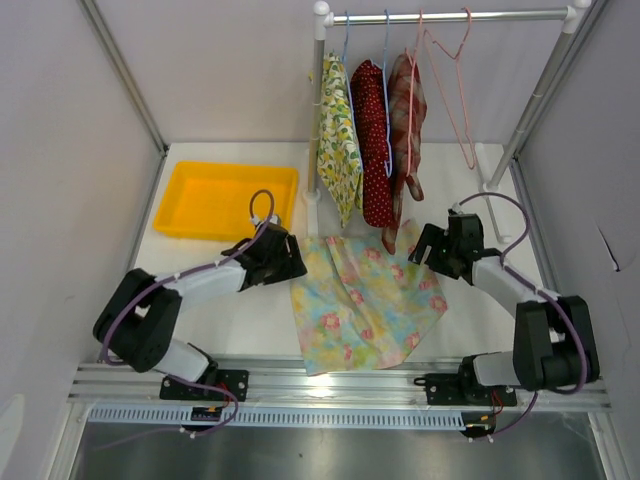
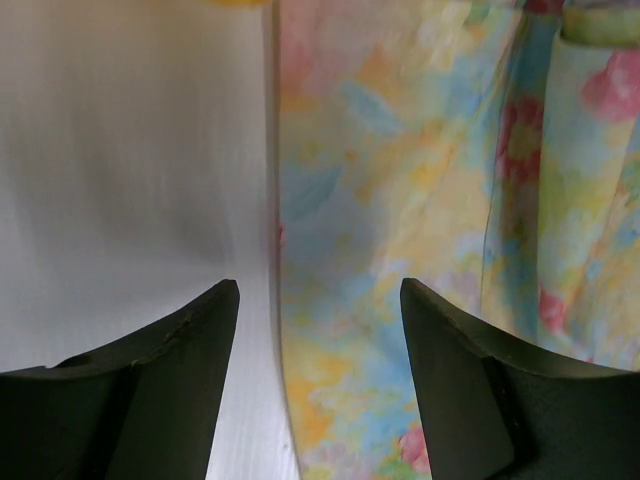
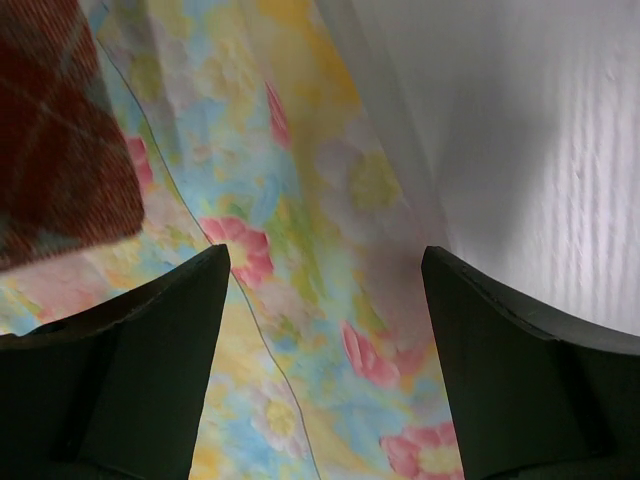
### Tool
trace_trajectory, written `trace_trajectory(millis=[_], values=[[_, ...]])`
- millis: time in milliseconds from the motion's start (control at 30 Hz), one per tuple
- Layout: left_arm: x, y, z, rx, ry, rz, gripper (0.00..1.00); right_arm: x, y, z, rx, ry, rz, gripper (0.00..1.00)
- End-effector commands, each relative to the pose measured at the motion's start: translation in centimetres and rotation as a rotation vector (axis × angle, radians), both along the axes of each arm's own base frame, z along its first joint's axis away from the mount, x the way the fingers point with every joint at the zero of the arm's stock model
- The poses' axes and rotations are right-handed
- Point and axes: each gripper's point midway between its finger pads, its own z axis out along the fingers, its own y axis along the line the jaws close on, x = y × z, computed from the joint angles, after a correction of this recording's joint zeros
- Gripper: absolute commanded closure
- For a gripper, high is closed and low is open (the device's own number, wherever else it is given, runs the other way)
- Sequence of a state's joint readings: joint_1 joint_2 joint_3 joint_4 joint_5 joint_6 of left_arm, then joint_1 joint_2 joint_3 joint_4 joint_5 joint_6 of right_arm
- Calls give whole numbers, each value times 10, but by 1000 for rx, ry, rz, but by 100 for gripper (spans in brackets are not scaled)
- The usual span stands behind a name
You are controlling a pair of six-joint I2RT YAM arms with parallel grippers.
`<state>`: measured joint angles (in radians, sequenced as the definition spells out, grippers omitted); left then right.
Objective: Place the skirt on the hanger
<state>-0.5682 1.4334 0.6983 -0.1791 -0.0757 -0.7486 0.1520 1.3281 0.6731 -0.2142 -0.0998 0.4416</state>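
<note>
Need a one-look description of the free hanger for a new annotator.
Find the metal rail across the top of the overhead view. Three garments hang bunched at its left end. Just right of them is the pink wire hanger, the only one with nothing on it.

Pastel floral skirt (image 1: 365, 300), spread flat and lightly creased on the white table (image 1: 250, 320), empty pink wire hanger (image 1: 452, 95), hooked on the rail (image 1: 500, 16), well apart

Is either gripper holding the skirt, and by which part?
Nothing is held: left gripper and right gripper hover open over the side edges of the floral skirt.
</note>
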Motion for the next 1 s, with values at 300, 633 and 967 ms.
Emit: trace_trajectory(millis=[300, 633, 967], values=[[71, -19, 6, -70, -35, -42, 44, 91, 10, 4, 42, -81, 31, 19], [100, -34, 31, -140, -92, -124, 98, 104, 9, -1, 54, -55, 9, 61], [114, -22, 124, -95, -302, -134, 100, 80, -51, 63, -40, -142, -211, 94]])
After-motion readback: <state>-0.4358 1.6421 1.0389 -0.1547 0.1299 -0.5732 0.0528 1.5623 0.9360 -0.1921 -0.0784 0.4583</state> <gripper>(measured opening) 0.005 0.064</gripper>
